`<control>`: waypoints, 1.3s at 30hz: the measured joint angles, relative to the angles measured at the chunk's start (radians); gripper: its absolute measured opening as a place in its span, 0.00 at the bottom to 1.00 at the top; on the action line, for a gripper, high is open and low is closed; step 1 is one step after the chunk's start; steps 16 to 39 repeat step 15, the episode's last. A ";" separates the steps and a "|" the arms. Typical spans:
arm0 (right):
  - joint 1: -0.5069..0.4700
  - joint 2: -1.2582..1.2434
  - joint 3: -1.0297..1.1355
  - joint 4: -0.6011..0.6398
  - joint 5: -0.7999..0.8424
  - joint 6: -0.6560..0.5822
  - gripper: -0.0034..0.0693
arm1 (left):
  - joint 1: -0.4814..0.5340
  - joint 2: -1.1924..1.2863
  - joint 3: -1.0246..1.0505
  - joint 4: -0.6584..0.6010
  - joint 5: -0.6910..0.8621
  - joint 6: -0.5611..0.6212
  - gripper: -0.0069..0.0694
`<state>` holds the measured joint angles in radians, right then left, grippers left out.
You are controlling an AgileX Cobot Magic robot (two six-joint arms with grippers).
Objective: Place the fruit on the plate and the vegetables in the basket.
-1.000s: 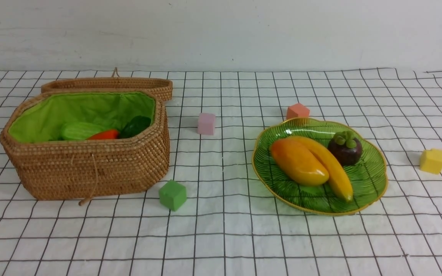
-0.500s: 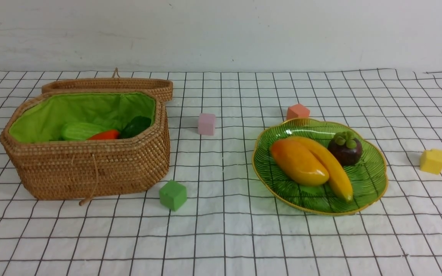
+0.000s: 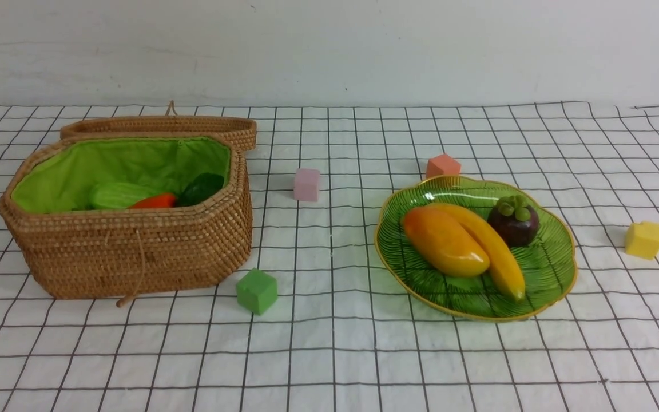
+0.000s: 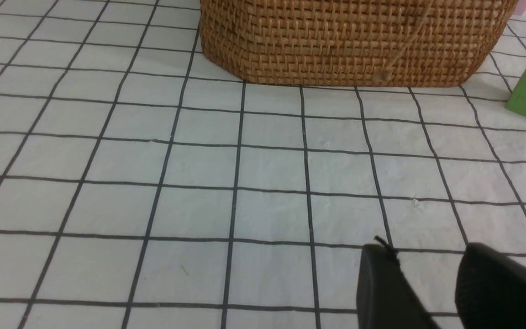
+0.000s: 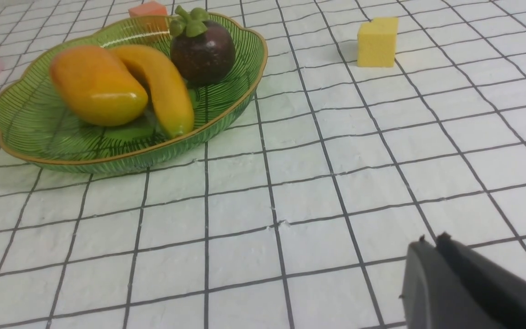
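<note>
My left gripper hangs empty, fingers parted, short of the basket; my right gripper pinched together near the plate.

basket left with vegetables inside, plate right bearing fruit

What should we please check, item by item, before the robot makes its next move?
1. Mango, banana and mangosteen on the plate: ok.
2. Carrot and gourd in the basket: ok.
3. Radish in the basket: cannot tell, hidden.
4. Left gripper open and empty: ok.
5. Right gripper shut and empty: ok.
6. Basket lid closed: not ok.
</note>
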<state>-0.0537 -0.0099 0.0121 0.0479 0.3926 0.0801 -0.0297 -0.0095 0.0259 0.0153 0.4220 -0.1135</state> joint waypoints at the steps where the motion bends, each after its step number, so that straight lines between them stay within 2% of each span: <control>1: 0.000 0.000 0.000 0.000 0.000 0.002 0.10 | -0.016 0.000 0.000 0.000 0.000 0.000 0.40; 6: 0.000 0.000 0.000 0.000 0.000 0.003 0.11 | -0.059 0.000 0.000 0.000 0.000 0.000 0.40; 39: 0.000 0.000 0.000 0.000 0.000 0.004 0.12 | -0.058 0.000 0.000 0.000 0.000 0.000 0.40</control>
